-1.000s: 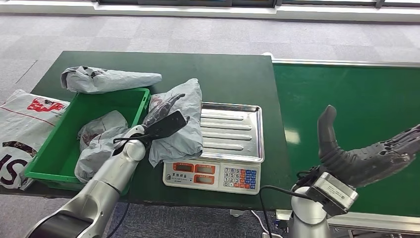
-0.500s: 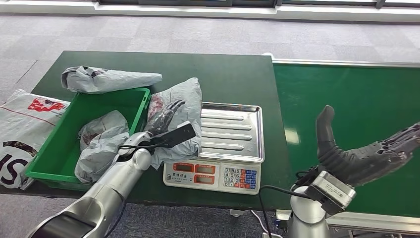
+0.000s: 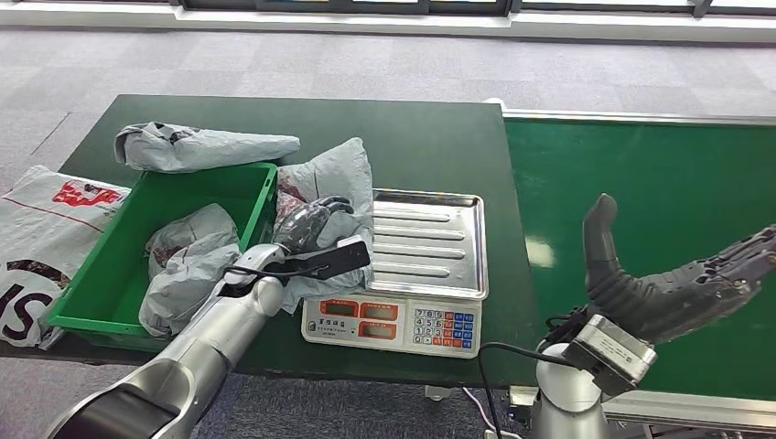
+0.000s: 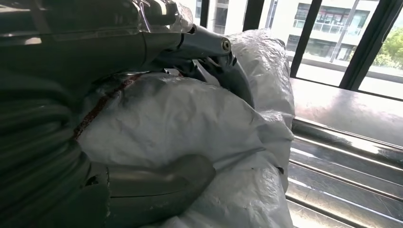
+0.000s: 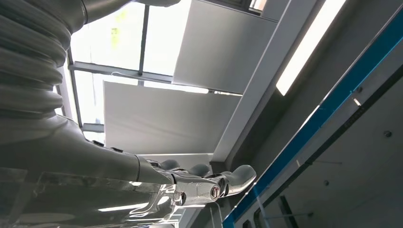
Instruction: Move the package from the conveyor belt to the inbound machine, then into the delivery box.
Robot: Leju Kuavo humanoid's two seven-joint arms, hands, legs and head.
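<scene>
A grey plastic package point(image 3: 343, 178) lies partly on the steel tray point(image 3: 430, 240) of the weighing scale point(image 3: 393, 322), hanging over its left side. My left hand point(image 3: 313, 240) grips it, with fingers curled over its top and the thumb underneath. The left wrist view shows the crinkled package point(image 4: 199, 128) clasped between the fingers point(image 4: 228, 71) and the thumb point(image 4: 157, 183), with the rest of the tray point(image 4: 342, 156) right beside it. My right hand point(image 3: 677, 283) hovers open, palm up, over the green conveyor belt point(image 3: 659, 174), holding nothing.
A green bin point(image 3: 114, 274) to the left of the scale holds two grey packages point(image 3: 188, 256). Another grey package point(image 3: 201, 146) lies on the table behind the bin. A white printed bag point(image 3: 41, 238) hangs off the table's left edge.
My left hand has moved down and its fingers have curled down onto the package. The right hand has stayed still.
</scene>
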